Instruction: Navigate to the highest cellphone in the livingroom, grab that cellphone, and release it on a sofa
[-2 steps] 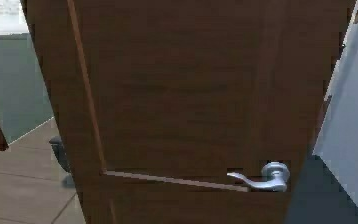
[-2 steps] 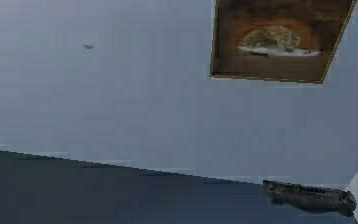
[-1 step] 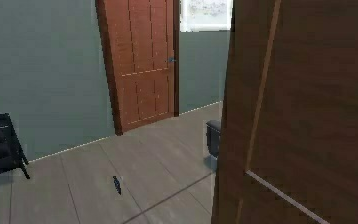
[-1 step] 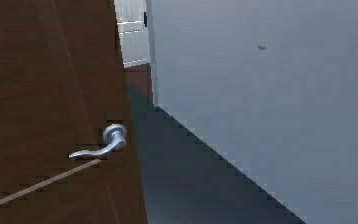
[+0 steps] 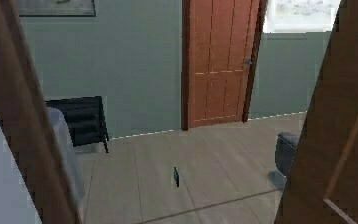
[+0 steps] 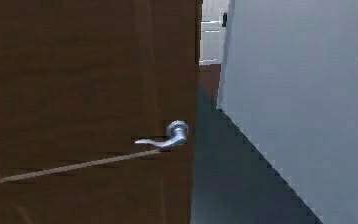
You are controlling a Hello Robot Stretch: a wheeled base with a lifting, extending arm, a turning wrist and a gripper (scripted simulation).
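In the forward view a brown jamb (image 5: 22, 130) leans up the near edge, far left of the orange door (image 5: 222, 60). A framed picture (image 5: 57, 6) hangs on the grey-green wall (image 5: 137, 60), left of the door and above its handle's height. Below the picture, a dark slatted stand (image 5: 84, 120) sits against the wall, still left of the door, with a pale grey block (image 5: 60, 135) touching its left side. On the pale plank floor (image 5: 207, 150), nearer the camera than the door and a little left of it, a small dark slab (image 5: 176, 177) stands on edge, well apart from the stand. Whether it is the phone sought cannot be told. The door itself is panelled and closed, with a small handle (image 5: 248, 62) at its right edge. Right of the door a bright pane (image 5: 300, 15) sits high on the wall, and lower down a dark grey box (image 5: 287, 150) rests on the floor beside a brown leaf (image 5: 332, 140). In the arm side view a dark brown panel (image 6: 87, 80) carries a silver lever (image 6: 167, 137) at its right edge. Past that edge lie dark flooring (image 6: 237, 170), a white panel (image 6: 214, 30) far off, and a plain grey partition (image 6: 297, 100). The state of the jaws cannot be told.
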